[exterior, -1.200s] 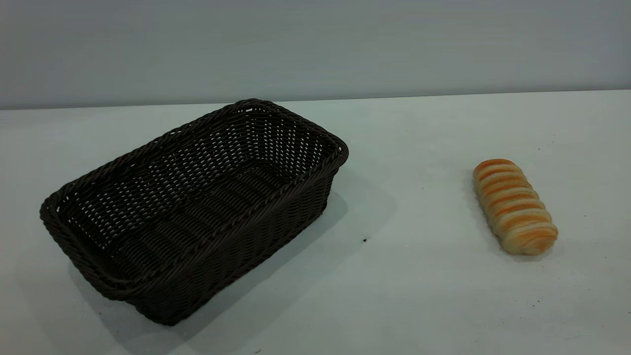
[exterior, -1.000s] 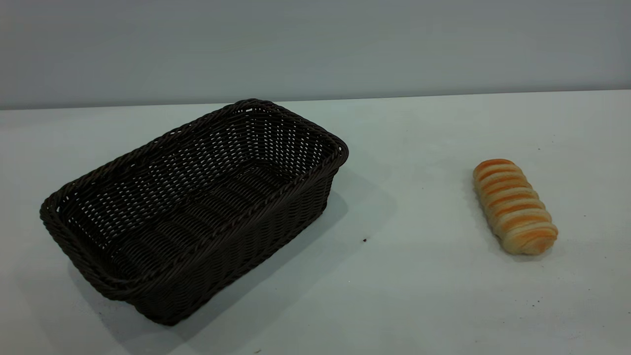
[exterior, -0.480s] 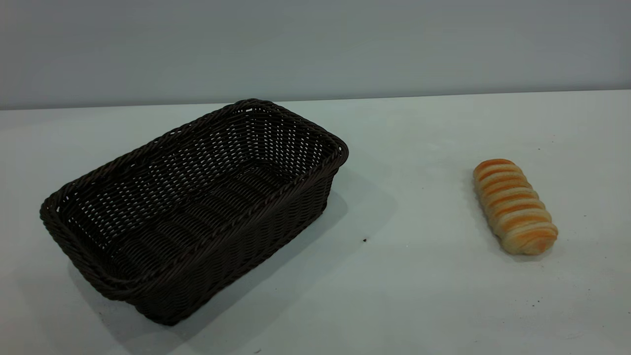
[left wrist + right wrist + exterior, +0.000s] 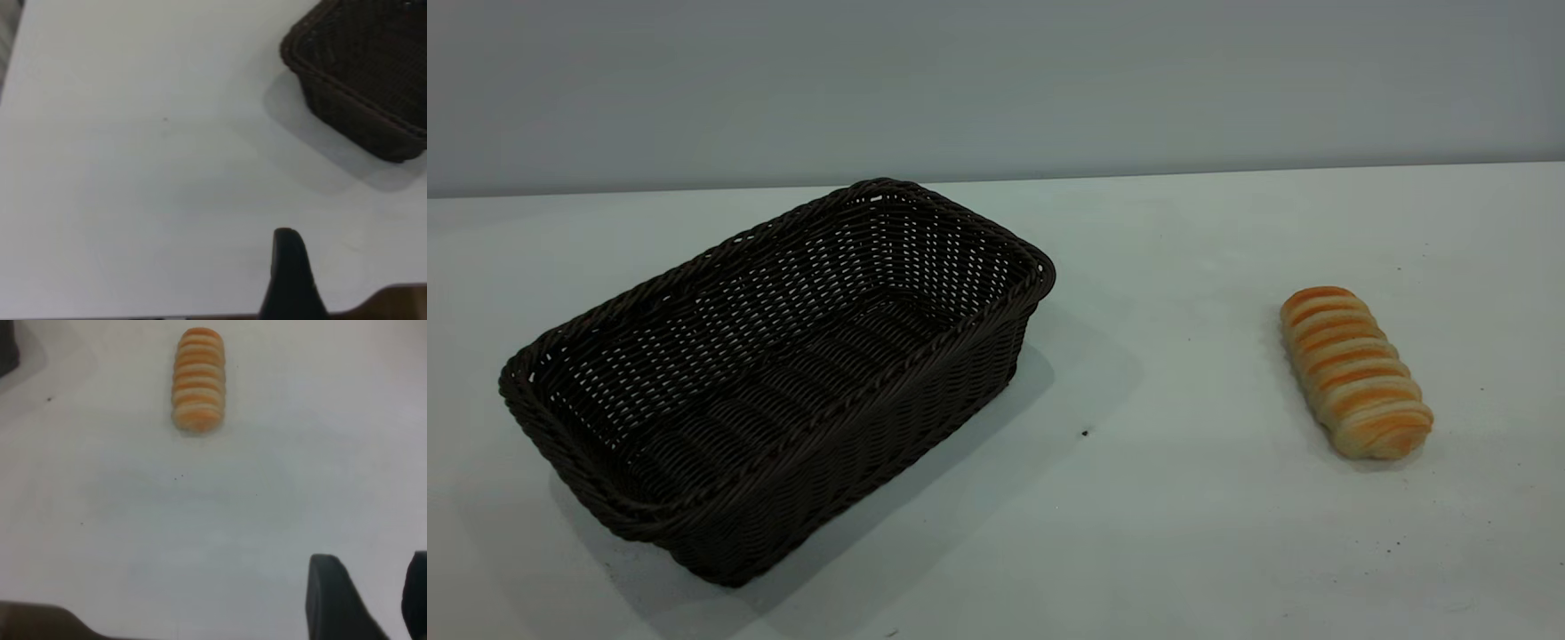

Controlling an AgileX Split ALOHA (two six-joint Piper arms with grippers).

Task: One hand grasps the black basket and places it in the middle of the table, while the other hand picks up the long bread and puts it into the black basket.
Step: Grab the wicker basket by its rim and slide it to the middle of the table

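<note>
The black basket [image 4: 783, 373] stands empty on the left half of the table [image 4: 1156, 533], its long axis running diagonally. One corner of it shows in the left wrist view [image 4: 360, 80]. The long bread [image 4: 1354, 372] lies on the table at the right, apart from the basket, and also shows in the right wrist view [image 4: 199, 379]. Neither gripper shows in the exterior view. My left gripper [image 4: 287, 267] hovers over bare table, some way from the basket's corner. My right gripper [image 4: 370, 563] is open and empty over bare table, well short of the bread.
A grey wall [image 4: 996, 89] runs behind the table's far edge. A small dark speck [image 4: 1085, 433] lies between basket and bread. A brown table edge [image 4: 400, 300] shows by the left gripper.
</note>
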